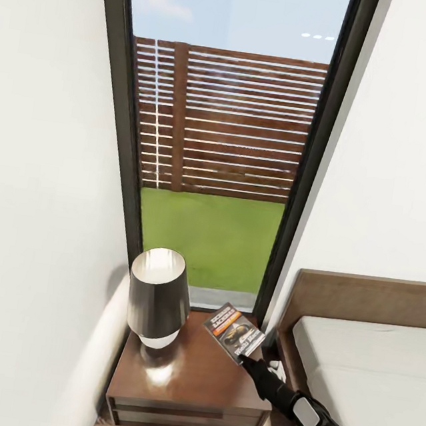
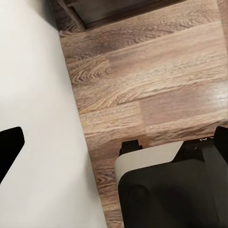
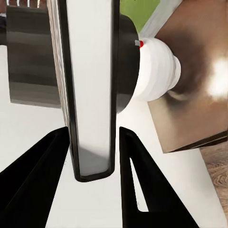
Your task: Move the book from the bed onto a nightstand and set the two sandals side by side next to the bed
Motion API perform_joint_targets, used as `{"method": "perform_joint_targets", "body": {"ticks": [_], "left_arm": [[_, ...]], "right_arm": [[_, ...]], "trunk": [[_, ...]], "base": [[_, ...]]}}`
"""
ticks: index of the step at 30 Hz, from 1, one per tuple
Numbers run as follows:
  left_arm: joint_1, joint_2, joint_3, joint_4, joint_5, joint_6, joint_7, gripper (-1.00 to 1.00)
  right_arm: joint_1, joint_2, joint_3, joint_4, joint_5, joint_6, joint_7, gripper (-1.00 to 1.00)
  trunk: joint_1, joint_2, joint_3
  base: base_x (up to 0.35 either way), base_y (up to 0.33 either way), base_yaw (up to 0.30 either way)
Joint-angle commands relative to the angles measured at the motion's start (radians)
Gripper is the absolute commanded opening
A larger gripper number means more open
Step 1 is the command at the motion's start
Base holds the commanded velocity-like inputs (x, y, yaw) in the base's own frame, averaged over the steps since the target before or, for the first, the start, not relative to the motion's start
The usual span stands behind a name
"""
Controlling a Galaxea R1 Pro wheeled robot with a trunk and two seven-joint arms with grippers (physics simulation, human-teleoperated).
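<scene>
Right gripper [image 3: 95, 156] jaws clamped on the book [image 1: 234, 332] over the nightstand [image 1: 184, 377], lamp [image 1: 157, 296] beside; left jaws unclear.

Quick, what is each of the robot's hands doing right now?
Left hand: cannot be told; just two dark fingertips show at the edges of the view.
Right hand: closed on the book, above the nightstand.
</scene>
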State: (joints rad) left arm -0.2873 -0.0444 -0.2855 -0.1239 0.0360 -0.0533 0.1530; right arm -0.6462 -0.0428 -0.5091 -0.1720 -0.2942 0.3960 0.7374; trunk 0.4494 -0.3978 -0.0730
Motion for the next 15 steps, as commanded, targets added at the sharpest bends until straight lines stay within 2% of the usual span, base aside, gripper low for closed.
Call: {"method": "perform_joint_targets", "body": {"ticks": [1,3,10,15], "left_arm": [[-0.001,0.0,-0.007,0.001,0.004,-0.003,0.005,1.0],[-0.001,0.0,-0.007,0.001,0.004,-0.003,0.005,1.0],[-0.001,0.0,-0.007,0.001,0.004,-0.003,0.004,1.0],[-0.001,0.0,-0.007,0.001,0.004,-0.003,0.003,1.0]], "right_arm": [[-0.001,0.0,-0.007,0.0,-0.006,0.01,0.001,-1.0],[-0.001,-0.001,-0.023,0.0,-0.002,0.016,-0.002,-1.0],[-0.001,0.0,-0.031,0.0,-0.003,0.011,0.0,-1.0],[-0.001,0.0,-0.034,0.0,-0.003,0.008,0.001,-1.0]], "trunk": [[0.001,-0.002,-0.002],[0.001,-0.002,-0.002],[0.001,-0.002,-0.002],[0.001,-0.002,-0.002]], "base": [[0.002,-0.001,0.0],[0.001,0.0,0.0],[0.004,0.0,0.0],[0.11,0.0,0.0]]}}
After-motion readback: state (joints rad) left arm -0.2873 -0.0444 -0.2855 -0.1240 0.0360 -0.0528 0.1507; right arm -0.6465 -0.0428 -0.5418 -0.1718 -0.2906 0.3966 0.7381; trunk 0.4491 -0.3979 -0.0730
